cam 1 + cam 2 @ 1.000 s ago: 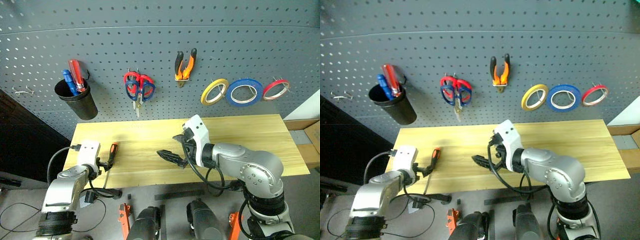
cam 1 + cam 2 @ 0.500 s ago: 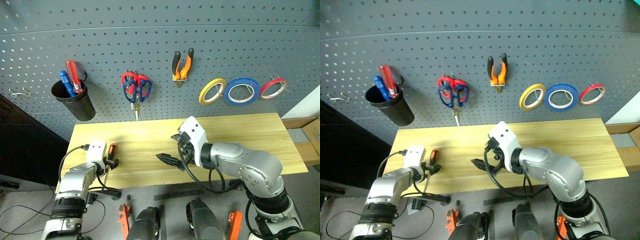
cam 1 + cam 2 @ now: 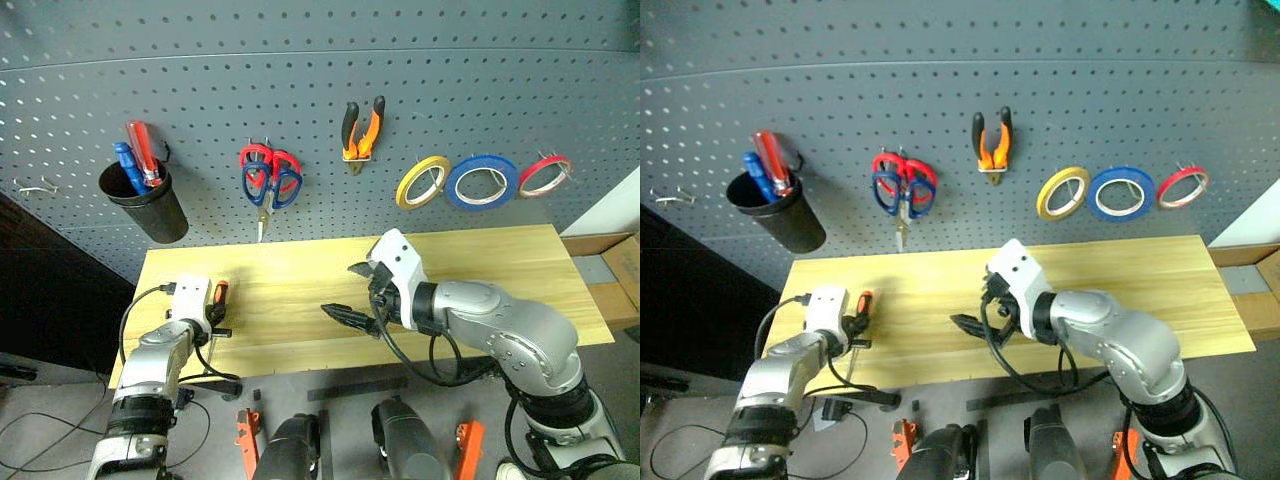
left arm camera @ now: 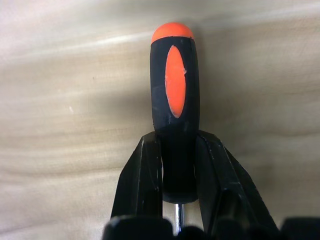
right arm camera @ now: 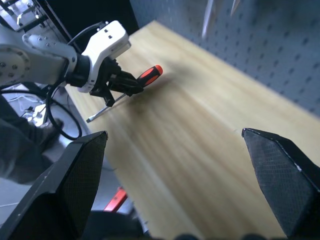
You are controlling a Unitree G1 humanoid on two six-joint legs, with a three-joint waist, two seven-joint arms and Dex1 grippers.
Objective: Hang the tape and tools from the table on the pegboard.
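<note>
at the near left corner of the worktop (image 3: 300, 300) my left pincer (image 4: 176, 165) pinches the screwdriver (image 4: 175, 105) low on its handle, freeing the shaft for the black cup on the pegboard (image 3: 320, 80). my right pincer (image 3: 345, 316) hovers spread mid-worktop, empty, keeping clear.

The screwdriver (image 4: 175, 107) shaft is plainly visible below the left pincer (image 4: 179, 165), towards the tabletop (image 4: 60, 100) edge.

Silver-grey arms are ending in white wrist blocks. Black cables are looping along both arms, feeding black two-fingered grippers.
</note>
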